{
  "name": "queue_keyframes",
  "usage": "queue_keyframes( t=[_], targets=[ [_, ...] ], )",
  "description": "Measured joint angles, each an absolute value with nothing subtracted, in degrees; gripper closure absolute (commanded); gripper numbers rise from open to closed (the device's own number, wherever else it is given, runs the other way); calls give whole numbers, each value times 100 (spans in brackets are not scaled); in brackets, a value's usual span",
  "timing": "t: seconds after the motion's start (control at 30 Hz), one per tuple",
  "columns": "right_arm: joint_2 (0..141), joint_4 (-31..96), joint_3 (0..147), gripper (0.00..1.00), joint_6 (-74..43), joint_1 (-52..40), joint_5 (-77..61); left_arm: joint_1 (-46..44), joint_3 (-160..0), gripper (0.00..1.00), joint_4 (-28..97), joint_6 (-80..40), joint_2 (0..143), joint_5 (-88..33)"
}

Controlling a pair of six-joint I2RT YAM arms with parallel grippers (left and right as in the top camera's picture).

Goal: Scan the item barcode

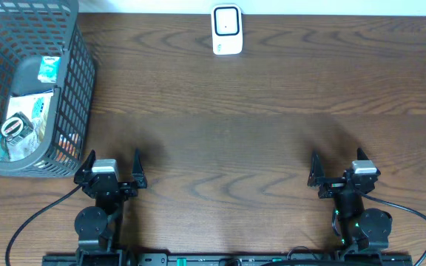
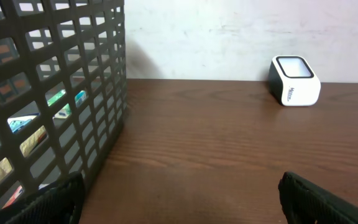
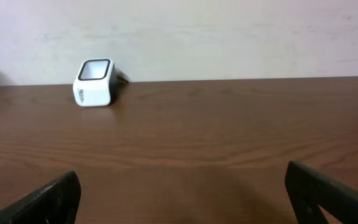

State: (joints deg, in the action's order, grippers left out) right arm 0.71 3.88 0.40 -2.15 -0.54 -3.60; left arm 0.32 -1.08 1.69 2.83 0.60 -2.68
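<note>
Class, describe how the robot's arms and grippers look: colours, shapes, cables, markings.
The left arm and right arm are black with round joints; a black cable loops from each. The left gripper and right gripper each have a pale grey block and two dark pointed fingers. Green lights dot the right arm.

Most of the view is being taken up by a dark brown wooden table, its wavy grain being shown running across the top. Its far edge is being met by a pale off-white wall, where faint scuffs are being seen. Soft, even light is being cast over the wood, and a dull sheen is being given back by it.
</note>
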Motion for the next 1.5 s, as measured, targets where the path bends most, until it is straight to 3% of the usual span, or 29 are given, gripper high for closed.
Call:
queue_keyframes(
  t=[1.0,1.27,1.5],
  targets=[
    [71,388,40,1,-215,-54,-362,30,-108,2,165,217,60,-344],
    [71,390,40,1,-215,-54,-362,30,-93,3,-213,-1538,64,-1326],
    [71,390,40,1,-215,-54,-360,30,-49,3,-1535,-3109,71,-1623]
  ],
)
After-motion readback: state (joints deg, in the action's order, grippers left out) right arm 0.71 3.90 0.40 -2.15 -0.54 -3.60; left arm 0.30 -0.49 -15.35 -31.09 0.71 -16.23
